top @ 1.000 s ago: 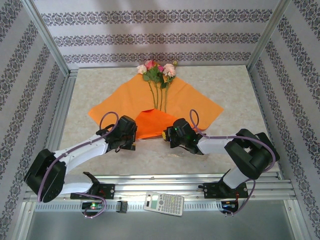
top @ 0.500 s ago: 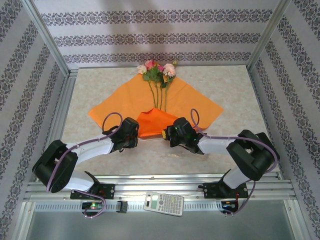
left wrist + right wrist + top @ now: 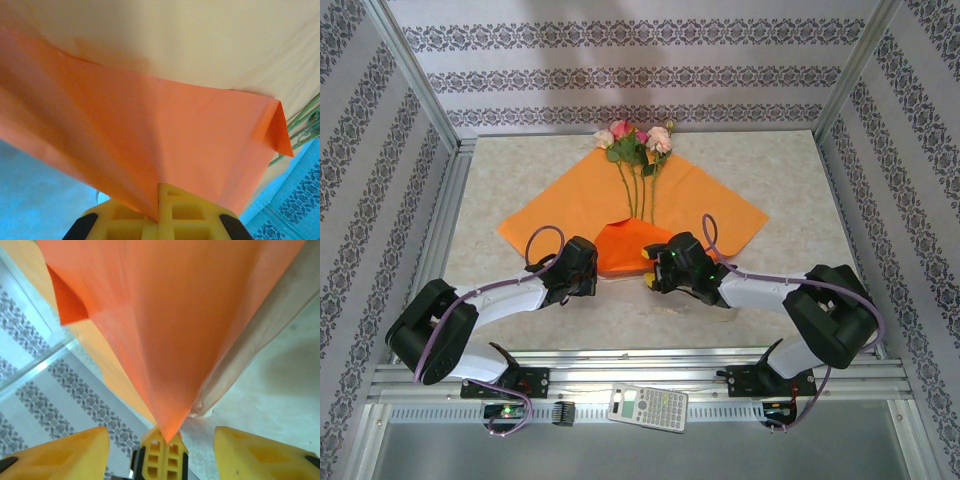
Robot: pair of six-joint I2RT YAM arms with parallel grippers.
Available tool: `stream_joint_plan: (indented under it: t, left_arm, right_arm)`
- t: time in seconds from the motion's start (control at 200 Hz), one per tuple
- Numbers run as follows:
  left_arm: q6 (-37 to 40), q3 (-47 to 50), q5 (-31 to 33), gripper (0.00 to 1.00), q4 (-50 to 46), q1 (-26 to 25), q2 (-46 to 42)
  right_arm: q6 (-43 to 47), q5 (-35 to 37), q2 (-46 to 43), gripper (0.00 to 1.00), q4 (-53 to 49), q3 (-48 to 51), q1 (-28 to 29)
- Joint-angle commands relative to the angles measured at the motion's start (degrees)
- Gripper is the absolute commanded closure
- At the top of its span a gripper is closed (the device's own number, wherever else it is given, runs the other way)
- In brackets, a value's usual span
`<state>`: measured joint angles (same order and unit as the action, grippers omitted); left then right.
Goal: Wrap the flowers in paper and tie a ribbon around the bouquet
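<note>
The orange paper (image 3: 578, 200) lies spread on the table, its near corner (image 3: 620, 248) folded up over the stems. The flowers (image 3: 638, 145) rest on it, with their pink and cream heads at the far edge; green stems (image 3: 306, 122) show in the left wrist view. My left gripper (image 3: 588, 268) is shut on the folded corner, and the sheet is pinched between its yellow fingers (image 3: 159, 202). My right gripper (image 3: 654, 262) is open, its fingers (image 3: 60, 455) apart on either side of the paper's tip (image 3: 170, 425). A faint pale strand (image 3: 665, 308), perhaps the ribbon, lies near the right arm.
The left gripper's shut fingers (image 3: 162, 455) sit directly ahead of the right gripper, a small gap away. Metal frame posts and patterned walls enclose the table. A calculator (image 3: 648, 408) lies on the front rail.
The left gripper has closed on the folded paper corner. The right gripper has opened and let go of it. The left arm's elbow moved forward and toward the middle.
</note>
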<state>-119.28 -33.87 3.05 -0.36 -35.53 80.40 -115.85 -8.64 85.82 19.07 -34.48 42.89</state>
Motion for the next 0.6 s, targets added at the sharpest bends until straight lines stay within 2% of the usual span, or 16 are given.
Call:
stream_joint_plan:
  t: [0.0,0.21,0.46,0.505,0.594]
  left_arm:
    - [-0.9,-0.3,-0.7,1.00,2.3,-0.4,-0.9]
    - [-0.4,0.1,-1.6,1.00,3.0,-0.4,-0.9]
    - [0.9,-0.5,-2.6,1.00,3.6,-0.3,-0.2]
    - [1.2,-0.6,-2.7,1.00,2.9,-0.3,-0.5]
    - [2.3,-1.3,-3.3,1.00,0.4,0.1,-1.1]
  right_arm:
    - [1.1,-0.3,2.6,0.40,2.4,-2.3,2.5]
    - [0.2,0.3,9.8,0.41,7.6,-6.8,5.6]
    - [-0.6,2.2,14.4,0.51,10.2,-8.0,7.5]
    - [-0.5,2.6,15.1,0.58,10.4,-8.1,7.4]
    - [0.2,3.9,15.6,0.79,10.6,-7.6,7.3]
